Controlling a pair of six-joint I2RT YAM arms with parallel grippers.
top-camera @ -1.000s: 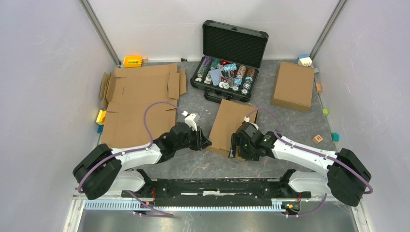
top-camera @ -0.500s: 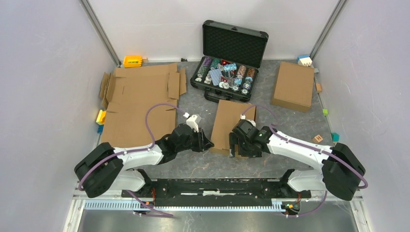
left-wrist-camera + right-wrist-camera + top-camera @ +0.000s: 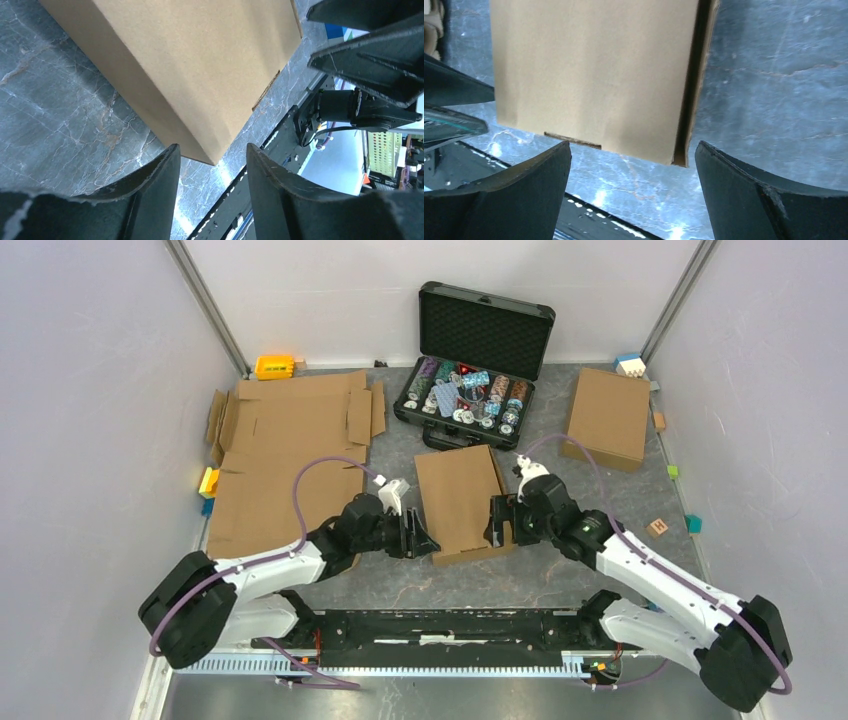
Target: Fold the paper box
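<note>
Brown corrugated cardboard, matte and plain-faced, makes up the paper box [image 3: 458, 502]. It is seen lying closed, as a shallow rectangular form with crisp edges, in the middle of the grey veined desk [image 3: 400, 580], slightly turned. The left tool [image 3: 422, 540] is held just beside its near-left corner, jaws parted with only desk surface between them. The right tool [image 3: 500, 528] is held at the right side of the box, spread wide and grasping nothing.

In the right wrist view a dark gap is shown along one side wall, and a short tab line near the front edge. It is judged that this wall may not be fully seated, so the lid could spring up once left alone. A push from one side alone could send the light box sliding over the smooth desk, and too firm a squeeze could dent the soft fluting.

Farther out are a flat cardboard sheet [image 3: 285, 455], an open black chip case [image 3: 470, 380] with a foam-lined lid, and a second closed box [image 3: 607, 418].
</note>
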